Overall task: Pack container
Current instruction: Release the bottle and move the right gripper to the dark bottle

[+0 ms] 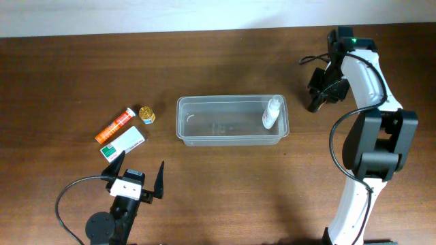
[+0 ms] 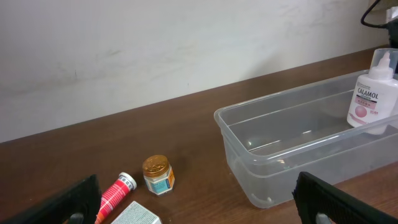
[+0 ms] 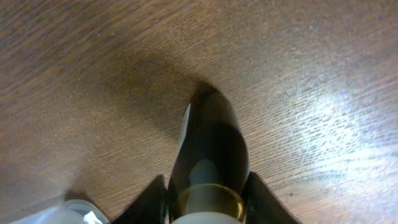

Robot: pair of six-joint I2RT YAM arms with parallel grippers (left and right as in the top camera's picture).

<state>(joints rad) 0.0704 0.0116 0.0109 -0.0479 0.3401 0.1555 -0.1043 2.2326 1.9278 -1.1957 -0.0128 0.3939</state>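
The clear plastic container [image 1: 204, 102] stands mid-table with a white Calamol lotion bottle [image 1: 271, 113] upright in its right end. It also shows in the left wrist view [image 2: 249, 168], with the lotion bottle [image 2: 371, 99]. My right gripper [image 1: 319, 101] is to the right of the container, low over the table. It [image 3: 205, 208] is shut on a dark brown bottle [image 3: 210, 137] with a pale cap. My left gripper [image 1: 136, 173] is open and empty near the front edge, and its fingers frame the left wrist view [image 2: 199, 211].
Left of the container lie an orange tube [image 1: 114, 124], a small gold-lidded jar [image 1: 147, 114] and a green-and-white box [image 1: 122, 143]. The tube [image 2: 117, 194] and the jar [image 2: 158, 175] lie ahead of my left gripper. A corner of the container [image 3: 74, 211] shows by my right gripper.
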